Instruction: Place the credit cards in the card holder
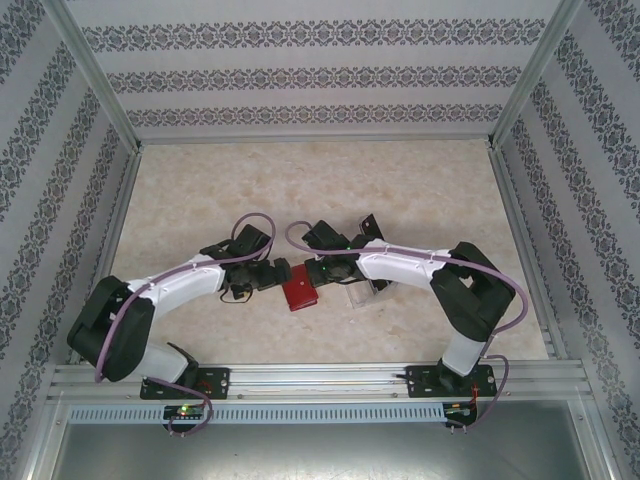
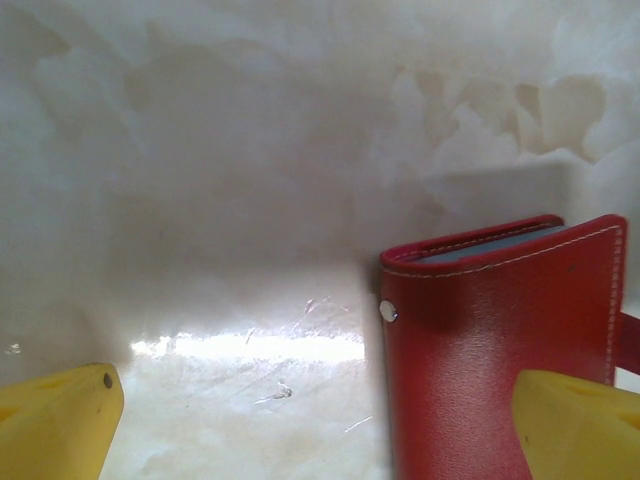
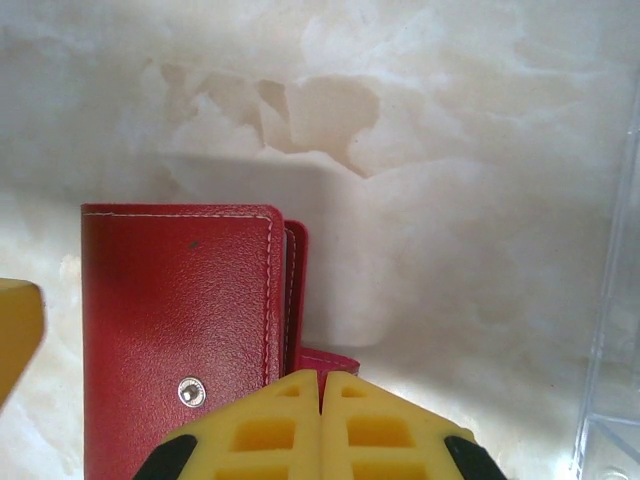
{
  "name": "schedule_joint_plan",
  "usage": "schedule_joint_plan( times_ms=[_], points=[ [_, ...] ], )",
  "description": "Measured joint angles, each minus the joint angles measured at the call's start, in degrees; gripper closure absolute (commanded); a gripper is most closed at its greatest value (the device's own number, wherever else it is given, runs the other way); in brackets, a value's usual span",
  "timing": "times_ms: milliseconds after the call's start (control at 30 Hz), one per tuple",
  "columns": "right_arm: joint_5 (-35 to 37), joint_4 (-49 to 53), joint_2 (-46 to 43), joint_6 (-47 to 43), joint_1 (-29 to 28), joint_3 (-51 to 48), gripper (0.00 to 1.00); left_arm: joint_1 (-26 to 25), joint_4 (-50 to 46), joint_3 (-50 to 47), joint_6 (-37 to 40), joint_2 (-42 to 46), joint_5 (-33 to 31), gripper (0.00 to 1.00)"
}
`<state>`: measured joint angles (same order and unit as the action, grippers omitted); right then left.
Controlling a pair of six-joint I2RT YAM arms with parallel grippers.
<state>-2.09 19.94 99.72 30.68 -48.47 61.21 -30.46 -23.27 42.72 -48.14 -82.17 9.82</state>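
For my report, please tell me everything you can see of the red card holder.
The card holder is a small, squarish red wallet, leather-like, with pale stitching along its edges and a metal snap stud. It lies flat and folded on the marbled table, grey lining showing at one edge, its tab unfastened beside the shut right tool; whether they touch is unclear.

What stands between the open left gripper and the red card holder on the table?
Nothing visible does. In the left wrist view the folded card holder lies on the table right next to one yellow finger of the left gripper, with no other thing between them.
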Motion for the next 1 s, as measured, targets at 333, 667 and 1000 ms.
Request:
schedule_joint_plan(
  times_ms=[333,667,1000],
  points=[
    [-3.3,-1.4,-1.6,2.3,0.4,-0.9,1.0,-1.4,-2.4,2.6,1.2,-4.9,-1.8,0.0],
    [-8.6,-6.8,-0.4,6.1,0.3,-3.2,1.0,-2.2,-2.9,3.1,1.3,-5.5,-2.8,0.0],
    [-9.6,-8.2,1.8,7.0,-0.1,-3.3,1.0,-2.2,-2.9,3.1,1.3,-5.5,-2.8,0.0]
  ],
)
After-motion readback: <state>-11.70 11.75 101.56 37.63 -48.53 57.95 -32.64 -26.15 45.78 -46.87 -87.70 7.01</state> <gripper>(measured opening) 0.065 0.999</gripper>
